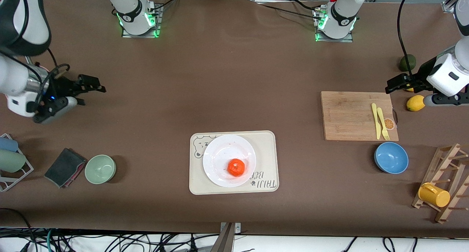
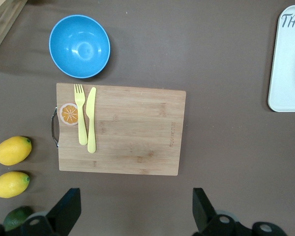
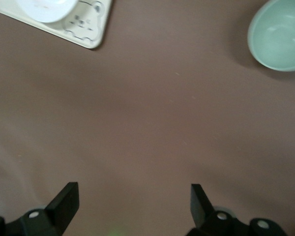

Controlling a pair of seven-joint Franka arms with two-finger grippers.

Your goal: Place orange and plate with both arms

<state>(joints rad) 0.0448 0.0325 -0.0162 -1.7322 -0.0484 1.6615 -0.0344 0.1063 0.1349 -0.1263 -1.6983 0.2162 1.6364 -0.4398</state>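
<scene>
orange [image 1: 236, 167]: on plate [image 1: 220, 155]
plate: on bear-print tray [image 1: 267, 149], tabletop middle, near front camera
left hand [image 1: 397, 84]: fingers spread, empty, above cutting board [image 1: 348, 114] edge
right hand [image 1: 86, 89]: fingers spread, empty, over bare tabletop [image 1: 220, 80]

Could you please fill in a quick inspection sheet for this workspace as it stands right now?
Surface: brown table, no spills seen.
Job's things: orange on white plate; plate on bear-print tray.
Clutter: cutting board with fork and knife, blue bowl, green bowl, lemons, avocado, cloth, yellow mug on rack.
Grippers: left gripper open, up over the table beside the lemons; right gripper open, over bare table.
Cables: loose bundle below the table edge.
Surroundings: robot arm bases and equipment at the far table edge, rack with cups at the left edge.
</scene>
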